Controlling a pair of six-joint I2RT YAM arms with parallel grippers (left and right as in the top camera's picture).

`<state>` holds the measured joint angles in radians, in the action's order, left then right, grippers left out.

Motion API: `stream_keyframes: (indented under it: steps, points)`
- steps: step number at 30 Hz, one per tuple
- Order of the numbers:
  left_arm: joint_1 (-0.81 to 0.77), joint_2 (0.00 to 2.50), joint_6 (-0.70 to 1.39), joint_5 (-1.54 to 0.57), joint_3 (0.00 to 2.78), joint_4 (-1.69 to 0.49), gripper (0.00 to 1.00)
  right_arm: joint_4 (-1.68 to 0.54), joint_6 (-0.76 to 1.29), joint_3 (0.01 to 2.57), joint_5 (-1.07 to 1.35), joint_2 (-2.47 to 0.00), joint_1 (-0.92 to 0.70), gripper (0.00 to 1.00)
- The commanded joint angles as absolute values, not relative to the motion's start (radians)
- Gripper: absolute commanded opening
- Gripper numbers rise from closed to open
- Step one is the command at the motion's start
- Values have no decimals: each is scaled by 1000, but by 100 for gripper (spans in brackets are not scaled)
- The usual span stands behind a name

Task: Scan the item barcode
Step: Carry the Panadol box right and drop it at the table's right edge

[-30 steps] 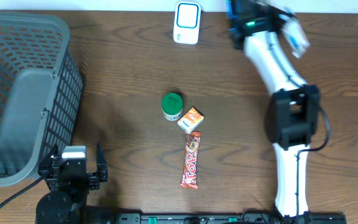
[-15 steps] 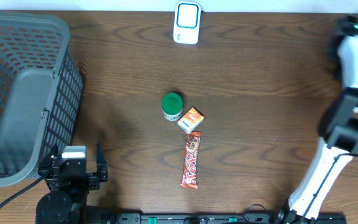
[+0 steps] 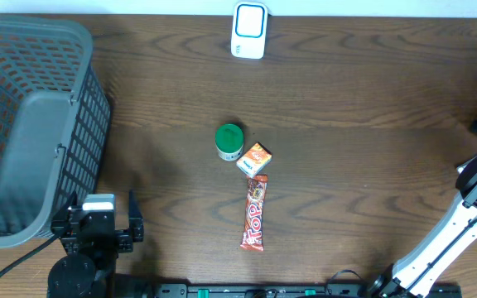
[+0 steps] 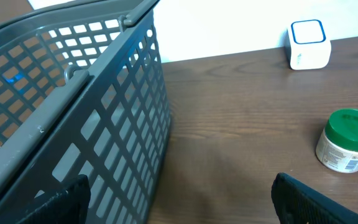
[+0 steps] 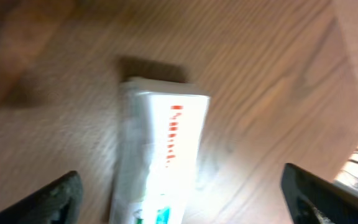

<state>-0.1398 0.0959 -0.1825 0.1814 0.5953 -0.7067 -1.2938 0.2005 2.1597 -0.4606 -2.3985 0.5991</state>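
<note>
Wooden table (image 3: 346,99): dark brown, with everything resting on it.
Grey basket (image 3: 31,108): mesh-walled, on the left side of the table.
Right arm (image 3: 450,228): white, running up along the right edge of the overhead view.
Left gripper (image 4: 179,202): raised at the front left beside the basket, fingers spread wide with nothing between them.
Right gripper (image 5: 185,193): fingers spread wide, gripping nothing, poised above the white box.
White box (image 5: 160,149): the item to scan, blurred, with red lettering. It lies flat on the wood between the right fingers, touched by neither, and shows in the right wrist view, its end also at the right edge of the overhead view.
Candy bar (image 3: 256,213): red wrapper, lying lengthwise at the front of mid-table.
Scanner (image 3: 248,30): white, at the middle of the far edge.
Green-lidded jar (image 3: 229,141): upright at mid-table.
Orange packet (image 3: 254,159): just beside the jar, between it and the candy bar.
</note>
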Motion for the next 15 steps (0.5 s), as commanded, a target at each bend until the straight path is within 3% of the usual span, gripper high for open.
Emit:
stream_keyframes:
  steps: [1, 6, 10, 15]
  points:
    - [-136, 91, -174, 175, 594, -704, 92, -1288, 232, 2170, -413, -2345, 588, 99]
    - [-136, 91, -174, 175, 594, -704, 92, -1262, 241, 2211, -337, -2211, 553, 99]
    - [-136, 91, -174, 175, 594, -704, 92, -1229, 136, 2225, -68, -2074, 480, 99]
    - [-136, 91, -174, 175, 594, -704, 92, -1255, -51, 2225, 227, -1954, 276, 99]
